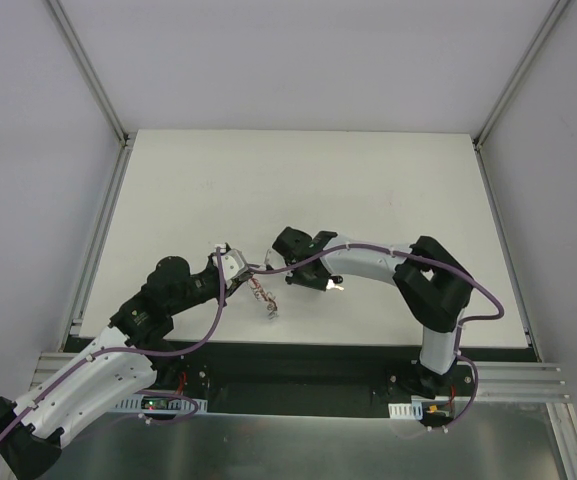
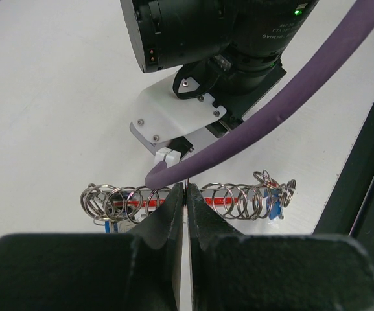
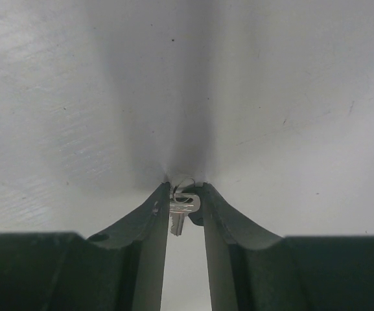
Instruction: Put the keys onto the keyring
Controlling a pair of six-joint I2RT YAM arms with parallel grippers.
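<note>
left claw (image 2: 185, 190) pinches the keyring (image 2: 242, 201) — right claw (image 3: 185, 190) is open around a silvery key (image 3: 177, 219)

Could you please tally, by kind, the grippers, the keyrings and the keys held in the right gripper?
Grippers: 2, the left gripper and the right gripper
Keyring: 1
Keys in the right gripper: 0
Total: 3

Top camera: you look down on the whole desk (image 1: 368, 180) from above and behind. Wrist cameras sit close behind left end effector (image 2: 185, 189) and right end effector (image 3: 185, 192); left view shares the right arm (image 1: 368, 265) with top.
</note>
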